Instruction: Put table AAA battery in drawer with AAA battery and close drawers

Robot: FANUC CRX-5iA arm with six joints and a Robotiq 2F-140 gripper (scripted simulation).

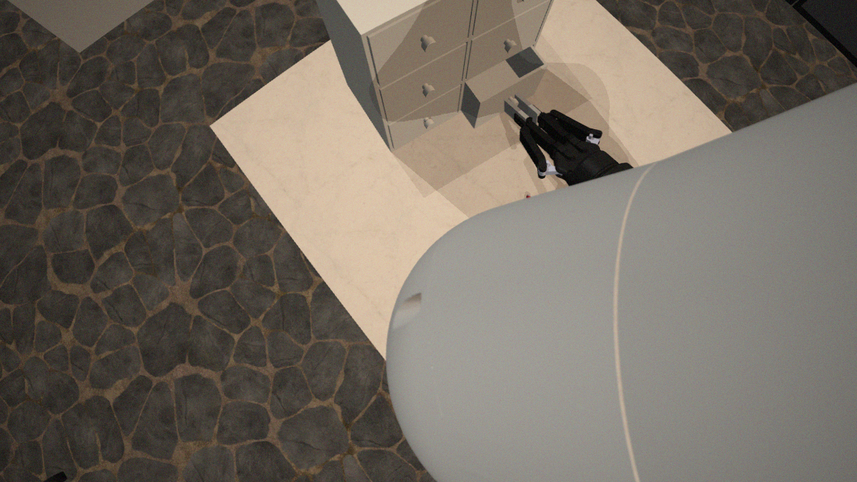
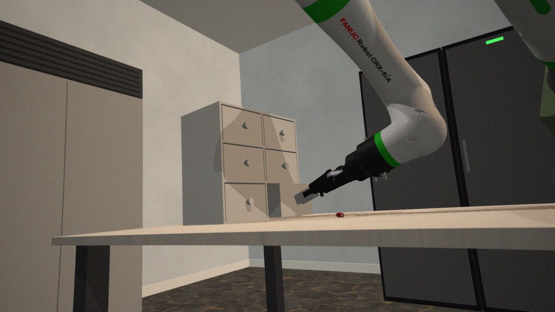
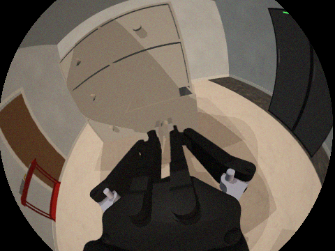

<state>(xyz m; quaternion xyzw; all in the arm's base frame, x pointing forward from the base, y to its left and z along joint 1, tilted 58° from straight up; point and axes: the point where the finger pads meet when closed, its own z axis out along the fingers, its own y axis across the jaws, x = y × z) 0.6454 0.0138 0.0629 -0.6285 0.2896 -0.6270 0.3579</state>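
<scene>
Dark stone-patterned floor (image 1: pixel 149 252) (image 2: pixel 310 289) surrounds a pale table (image 1: pixel 287 179) (image 2: pixel 155 235) (image 3: pixel 73 174), and tall black cabinets (image 2: pixel 419 174) (image 3: pixel 293 70) stand beyond it.

Right at the centre of the action, the gripper (image 1: pixel 522 106) (image 2: pixel 304 196) (image 3: pixel 165 125) has its fingers drawn in narrow, clamped on the round knob (image 1: pixel 513 100) (image 3: pixel 165 123) of the bottom drawer (image 1: pixel 494 110) (image 2: pixel 288 201) (image 3: pixel 181 111), in the right-hand column as the exterior view faces it. And that drawer is out, its front standing proud of the small chest (image 1: pixel 353 65) (image 2: pixel 201 167) (image 3: pixel 122 70), its side wall on show! What lies inside, we can't tell from these angles.

Moving outward, the other five drawers sit pushed in, and the chest stands upright on the table. Behind the claw, the white arm (image 1: pixel 599 299) (image 2: pixel 419 128) slopes down from above, its great grey bulk filling much of the top view.

And the battery? There's the red AAA battery (image 1: pixel 527 196) (image 2: pixel 340 214), lying on the tabletop in front of the chest, apart from both claw and drawer, only just peeping past the arm from above.
</scene>
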